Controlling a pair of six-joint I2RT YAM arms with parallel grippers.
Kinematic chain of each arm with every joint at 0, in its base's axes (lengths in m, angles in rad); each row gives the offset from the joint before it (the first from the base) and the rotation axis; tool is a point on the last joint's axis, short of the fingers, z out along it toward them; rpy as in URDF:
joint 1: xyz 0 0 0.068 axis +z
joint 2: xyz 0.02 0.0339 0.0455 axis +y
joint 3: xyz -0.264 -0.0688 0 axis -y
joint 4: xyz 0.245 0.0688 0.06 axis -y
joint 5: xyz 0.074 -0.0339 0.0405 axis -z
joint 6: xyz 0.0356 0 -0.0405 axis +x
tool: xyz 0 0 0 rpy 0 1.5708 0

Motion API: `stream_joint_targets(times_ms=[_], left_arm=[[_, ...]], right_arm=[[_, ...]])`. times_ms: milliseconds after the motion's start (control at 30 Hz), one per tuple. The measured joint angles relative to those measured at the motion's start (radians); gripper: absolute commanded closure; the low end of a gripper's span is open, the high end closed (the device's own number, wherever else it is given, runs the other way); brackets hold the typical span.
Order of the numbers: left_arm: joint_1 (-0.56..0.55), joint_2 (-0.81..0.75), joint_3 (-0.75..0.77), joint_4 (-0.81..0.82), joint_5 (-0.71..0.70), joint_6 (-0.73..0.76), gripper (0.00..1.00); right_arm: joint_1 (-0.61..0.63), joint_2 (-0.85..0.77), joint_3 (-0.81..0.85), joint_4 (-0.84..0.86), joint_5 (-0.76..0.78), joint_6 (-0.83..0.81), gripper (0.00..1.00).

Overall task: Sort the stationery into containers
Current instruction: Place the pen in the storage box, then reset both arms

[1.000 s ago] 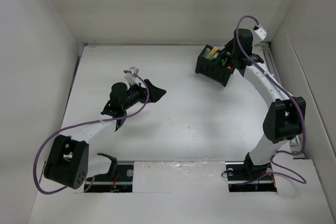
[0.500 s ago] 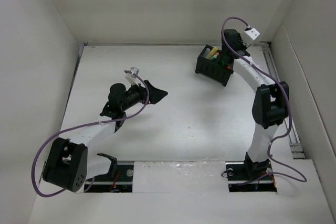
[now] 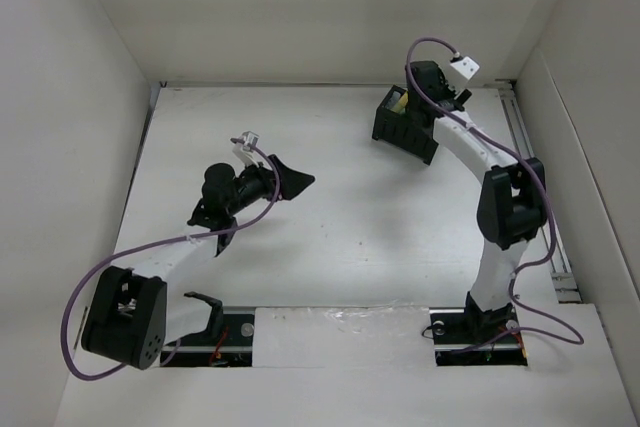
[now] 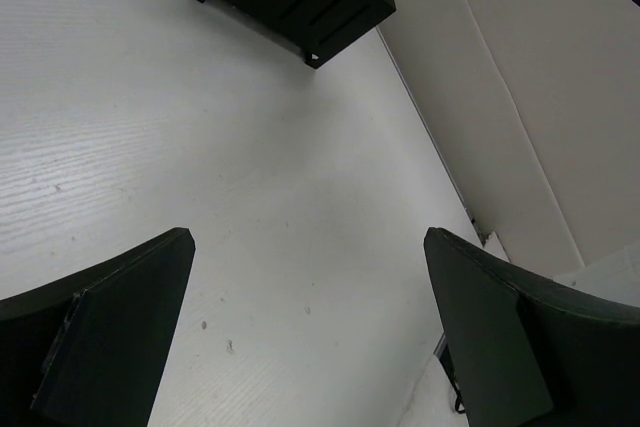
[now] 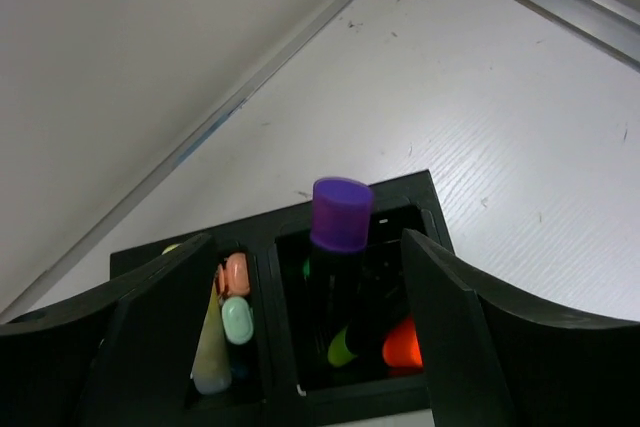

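Both fingers of the right gripper [image 5: 308, 247] stand spread, clear of the purple-capped black marker [image 5: 338, 267] standing upright between them in a compartment of the small black rectangular organiser box [image 5: 264, 347]; the left gripper [image 4: 308, 237], likewise spread and empty, hangs well apart.

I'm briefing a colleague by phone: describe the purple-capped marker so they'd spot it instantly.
Find the black organiser box toward the table's far right. Under the right hand, a dark marker stands in one compartment. Its purple cap pokes above the rim; the green pen and orange pen beside it sit lower.
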Motion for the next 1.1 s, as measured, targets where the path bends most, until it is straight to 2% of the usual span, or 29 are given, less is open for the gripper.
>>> stream_joint_targets(times_ms=[100, 233, 400, 467, 533, 567, 600, 700, 900, 1100], left_arm=[[0.013, -0.018, -0.021, 0.004, -0.007, -0.006, 0.00], [0.016, -0.049, -0.025, 0.010, -0.021, -0.009, 0.00], [0.016, -0.108, -0.043, 0.015, -0.042, -0.007, 0.00], [0.016, -0.139, -0.055, 0.013, -0.061, -0.002, 0.00], [0.016, -0.172, -0.065, 0.005, -0.086, 0.003, 0.00], [0.016, -0.186, -0.068, 0.003, -0.096, 0.006, 0.00], [0.016, -0.200, -0.068, -0.002, -0.105, 0.010, 0.00], [0.016, -0.231, -0.074, -0.011, -0.144, 0.016, 0.00], [0.017, -0.241, -0.078, -0.046, -0.212, 0.022, 0.00], [0.017, -0.259, -0.079, -0.087, -0.274, 0.023, 0.00]], right_arm=[[0.014, -0.062, -0.042, -0.009, -0.013, 0.006, 0.19], [0.058, -0.240, -0.149, 0.000, -0.034, 0.015, 0.19], [0.177, -0.469, -0.322, 0.060, -0.086, 0.038, 0.27], [0.237, -0.529, -0.402, 0.079, -0.123, 0.049, 0.51], [0.291, -0.560, -0.476, 0.085, -0.168, 0.063, 0.71], [0.312, -0.571, -0.513, 0.088, -0.190, 0.066, 0.95], [0.332, -0.579, -0.550, 0.085, -0.212, 0.066, 1.00], [0.382, -0.620, -0.645, 0.074, -0.282, 0.066, 1.00], [0.436, -0.800, -0.794, 0.054, -0.335, 0.063, 0.99], [0.436, -0.938, -0.880, 0.044, -0.317, 0.091, 0.89]])
